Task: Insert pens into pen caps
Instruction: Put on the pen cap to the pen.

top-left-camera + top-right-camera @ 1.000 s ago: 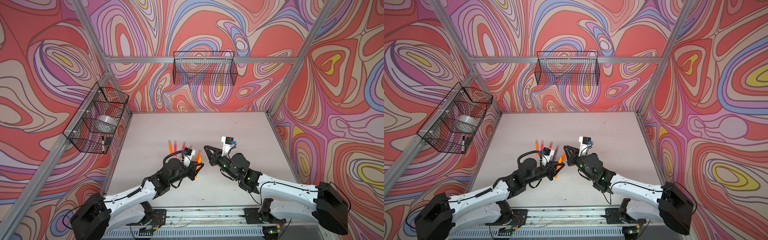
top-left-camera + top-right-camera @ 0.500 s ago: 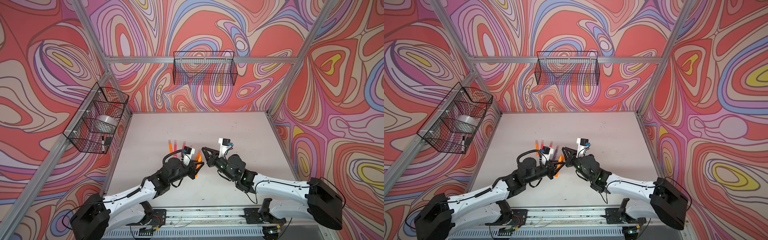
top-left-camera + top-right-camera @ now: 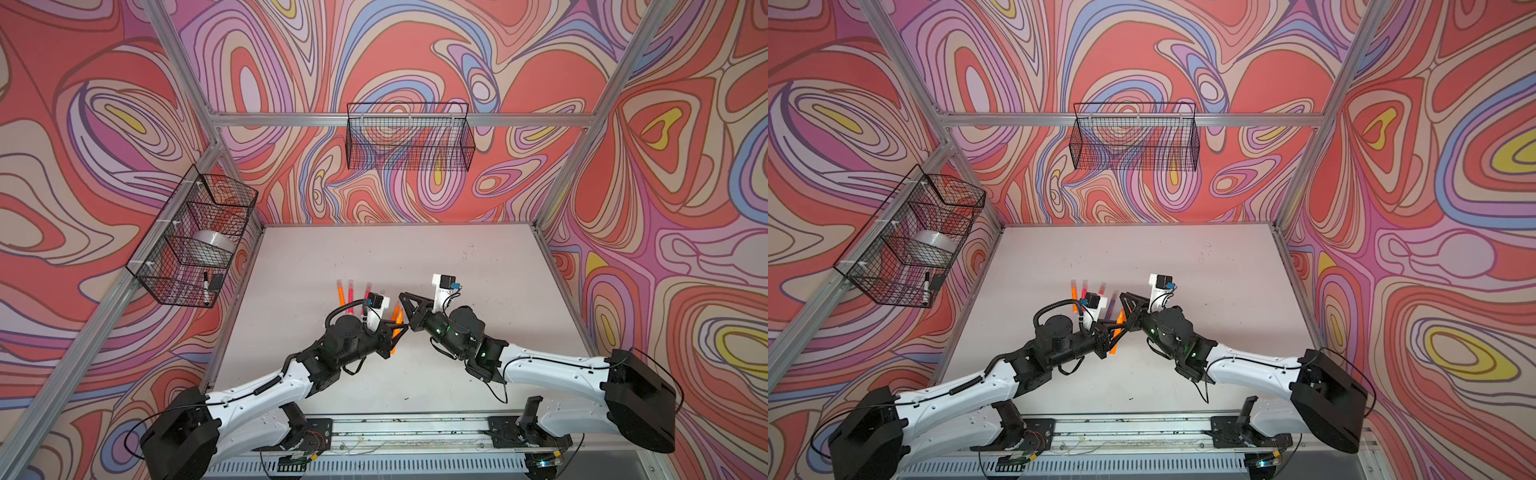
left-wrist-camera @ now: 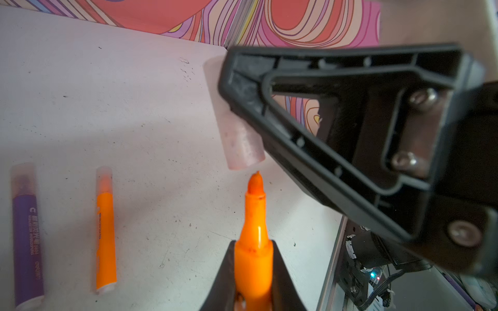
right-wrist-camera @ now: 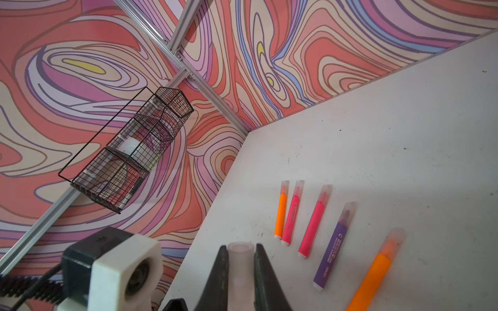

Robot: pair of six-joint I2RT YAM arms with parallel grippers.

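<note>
My left gripper (image 4: 253, 243) is shut on a neon orange pen (image 4: 254, 215), whose bare tapered tip points up at a pale translucent pen cap (image 4: 239, 140). That cap (image 5: 240, 269) sits between the shut jaws of my right gripper (image 5: 240, 247), open end outward. The tip is just short of the cap's mouth, a little to one side of it. In both top views the two grippers (image 3: 395, 328) (image 3: 405, 301) meet mid-table above the surface. Several other pens lie in a row, each wearing a cap: orange (image 5: 280, 212), two pink (image 5: 292, 215) (image 5: 314, 223), purple (image 5: 334, 247), orange (image 5: 374, 272).
A wire basket (image 3: 195, 237) on the left wall holds a tape roll and a white marker with a black cap. A second wire basket (image 3: 409, 141) hangs on the back wall. The white table (image 3: 478, 257) stretches back and right. An aluminium rail (image 3: 395, 432) runs along the front.
My right gripper has moved left with the cap, closing in on the orange pen's tip. The left arm has barely shifted.
</note>
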